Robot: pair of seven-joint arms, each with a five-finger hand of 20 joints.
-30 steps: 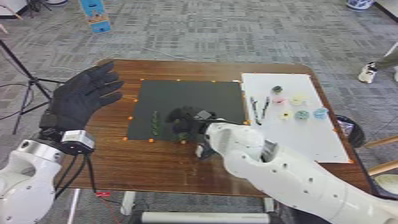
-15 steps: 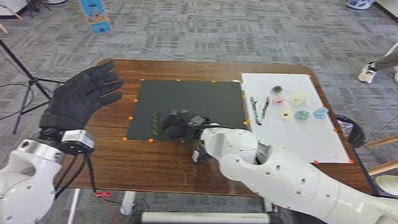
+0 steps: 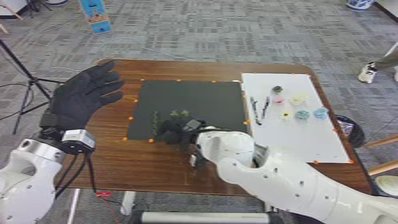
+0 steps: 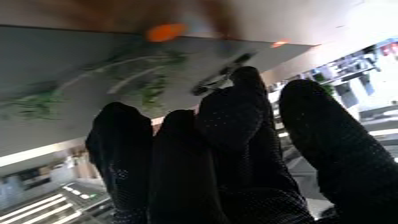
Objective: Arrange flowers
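Right hand point(image 3: 178, 132) near green sprigs point(image 3: 155, 121)

five pastel blossoms point(image 3: 298, 99) (one pink), two sheets point(image 3: 311, 142), one table point(image 3: 169, 175)

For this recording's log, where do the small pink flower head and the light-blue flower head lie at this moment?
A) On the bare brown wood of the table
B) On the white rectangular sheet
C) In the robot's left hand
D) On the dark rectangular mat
B: in the head view, the small pink flower head and the light-blue flower head lie on the white rectangular sheet.
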